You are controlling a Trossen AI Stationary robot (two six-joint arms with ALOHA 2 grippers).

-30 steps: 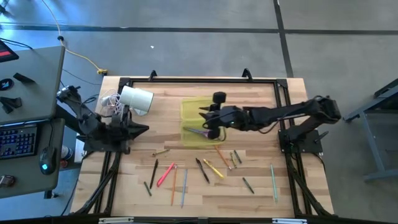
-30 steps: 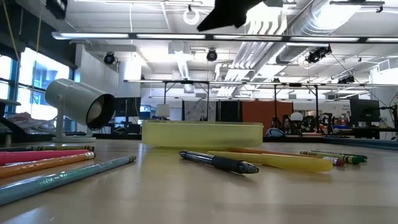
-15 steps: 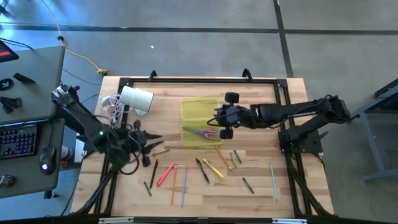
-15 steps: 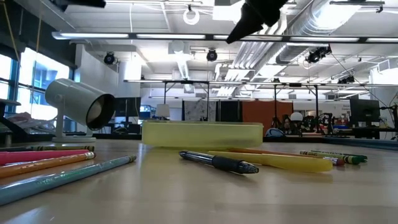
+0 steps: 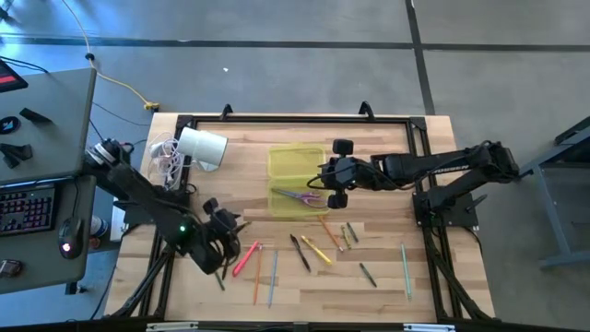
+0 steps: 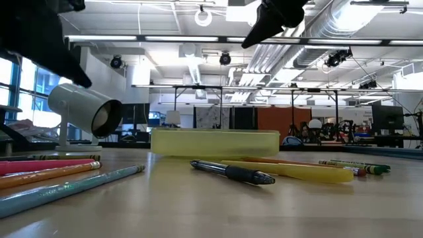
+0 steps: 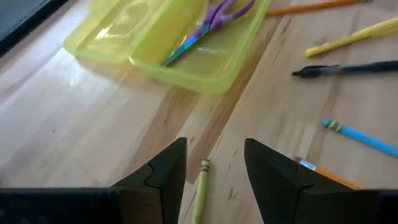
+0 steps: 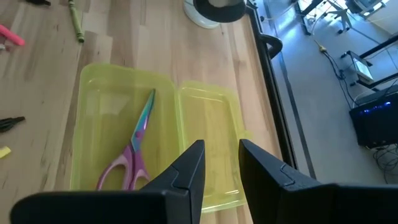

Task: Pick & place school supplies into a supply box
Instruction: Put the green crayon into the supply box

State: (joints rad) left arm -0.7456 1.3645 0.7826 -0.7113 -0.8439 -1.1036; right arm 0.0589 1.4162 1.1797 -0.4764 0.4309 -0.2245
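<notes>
The supply box [image 5: 297, 180] lies open in two yellow-green halves at the table's middle. The purple-handled scissors [image 8: 134, 158] lie flat in the near half. My right gripper [image 8: 221, 149] hovers open and empty above the box's right edge [image 5: 324, 189]. My left gripper [image 7: 214, 149] [image 5: 230, 226] is open, tilted down over the table left of the box. Its fingers stand on either side of an olive crayon [image 7: 200, 190] without touching it. Pens and pencils [image 5: 277, 263] lie flat across the near half of the table.
A white cylinder [image 5: 201, 148] with coiled cables stands at the far left. More pens lie at the near right: a black pen [image 5: 300, 251], a yellow one [image 5: 315, 249], green ones [image 5: 350, 232] and a light green one [image 5: 404, 267]. A black frame [image 5: 295, 118] runs round the table.
My left gripper has swung from the table's left edge toward the near middle, sunk, tipped downward and opened over the olive crayon. My right gripper drew back from above the box toward the table's right, then kept still. The scissors stay in the box.
</notes>
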